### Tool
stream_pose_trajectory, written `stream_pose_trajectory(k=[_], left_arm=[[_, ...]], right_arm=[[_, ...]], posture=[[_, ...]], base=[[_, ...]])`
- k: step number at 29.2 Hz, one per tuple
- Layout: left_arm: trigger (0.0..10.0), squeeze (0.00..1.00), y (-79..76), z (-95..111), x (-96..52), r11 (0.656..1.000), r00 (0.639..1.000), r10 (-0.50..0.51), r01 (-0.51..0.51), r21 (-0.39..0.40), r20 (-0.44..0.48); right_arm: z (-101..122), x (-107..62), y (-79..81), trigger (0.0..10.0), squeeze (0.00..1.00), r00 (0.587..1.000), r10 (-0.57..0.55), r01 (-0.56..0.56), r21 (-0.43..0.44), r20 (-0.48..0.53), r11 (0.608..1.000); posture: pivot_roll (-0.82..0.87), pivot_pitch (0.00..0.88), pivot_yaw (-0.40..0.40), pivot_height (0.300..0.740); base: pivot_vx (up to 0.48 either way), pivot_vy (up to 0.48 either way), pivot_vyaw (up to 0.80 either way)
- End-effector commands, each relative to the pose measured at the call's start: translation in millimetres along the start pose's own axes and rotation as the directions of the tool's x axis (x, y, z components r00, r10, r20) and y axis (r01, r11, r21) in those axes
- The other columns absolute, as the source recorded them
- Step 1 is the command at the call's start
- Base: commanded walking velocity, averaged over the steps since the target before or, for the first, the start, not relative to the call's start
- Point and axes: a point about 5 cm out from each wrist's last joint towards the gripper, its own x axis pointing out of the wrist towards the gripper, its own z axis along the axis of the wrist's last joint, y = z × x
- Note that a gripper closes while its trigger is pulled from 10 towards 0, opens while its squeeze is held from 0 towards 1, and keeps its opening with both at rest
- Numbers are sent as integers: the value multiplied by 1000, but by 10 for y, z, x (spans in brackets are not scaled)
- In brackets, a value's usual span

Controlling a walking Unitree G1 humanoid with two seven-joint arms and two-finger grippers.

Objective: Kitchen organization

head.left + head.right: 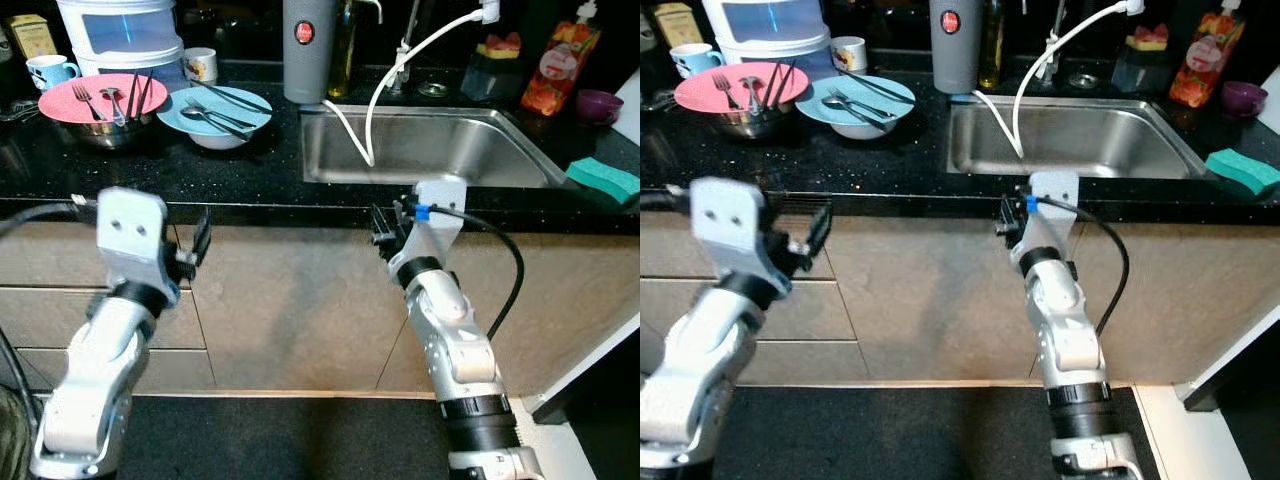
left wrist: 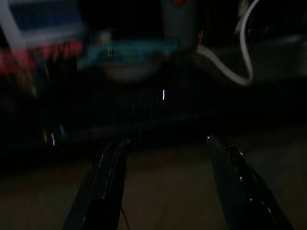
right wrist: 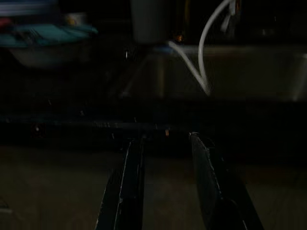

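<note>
in the left eye view a black speckled countertop (image 1: 250,175) runs across the frame with a stainless sink (image 1: 430,150) sunk into its right half and a white hose (image 1: 385,85) curving down into the basin; toward the left back corner of the counter a pink plate (image 1: 100,97) sits on a metal bowl and carries a fork, a spoon and dark chopsticks, and just beside it a light blue plate (image 1: 225,108) rests on a white bowl with spoons and a knife laid across it; a grey bottle (image 1: 308,45) stands at the back edge by the sink's left corner, a green sponge (image 1: 603,178) lies at the counter's right edge, and a mug (image 1: 50,70) stands behind the pink plate; the left gripper (image 1: 200,243) is held a little above the counter's height in front of its front edge, holding nothing, and the right gripper (image 1: 385,228) sits a little above the counter's height in front of the edge by the sink, also holding nothing; in the right eye view the same layout shows, with a purple cup (image 1: 1240,98) at the far right back; in the left wrist view, very dark, the two fingers (image 2: 108,182) stand wide apart with nothing between them, the blue plate faint beyond; in the right wrist view, equally dark, the fingers (image 3: 132,182) stand moderately apart, bare, facing the counter edge and sink
</note>
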Motion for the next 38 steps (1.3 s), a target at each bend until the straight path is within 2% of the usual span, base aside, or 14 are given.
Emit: stream_pose_trajectory(k=[1, 5, 11, 15, 38], left_arm=[[10000, 0, -55, -77, -20, 1000, 999, -20, 20, -9, -25], [10000, 0, -66, -81, -36, 999, 1000, -23, 22, -23, -17], [10000, 0, -35, -34, -12, 999, 1000, -24, 25, -20, 19], [10000, 0, -57, -14, 2, 997, 998, -54, 56, -55, 45], [10000, 0, -42, 64, 12, 996, 994, -74, 78, -51, 80]], right_arm=[[-81, -59, -17, 10000, 0, 1000, -8, 8, 27, -14, 1000], [-98, -113, -54, 10000, 0, 999, -34, 35, 76, -21, 996], [-14, -77, -54, 10000, 0, 999, -36, 34, 95, 23, 995], [30, -4, -23, 10000, 0, 999, -29, 25, 97, 37, 995], [137, 80, 17, 10000, 0, 997, -8, 0, 108, 74, 994]], posture=[[36, 88, 2, 740], [32, 83, 6, 740], [32, 76, 8, 740], [38, 68, 5, 740], [47, 68, 4, 740]], base=[[0, 0, 0], [0, 0, 0], [0, 0, 0], [131, 0, 0], [401, 0, 0]])
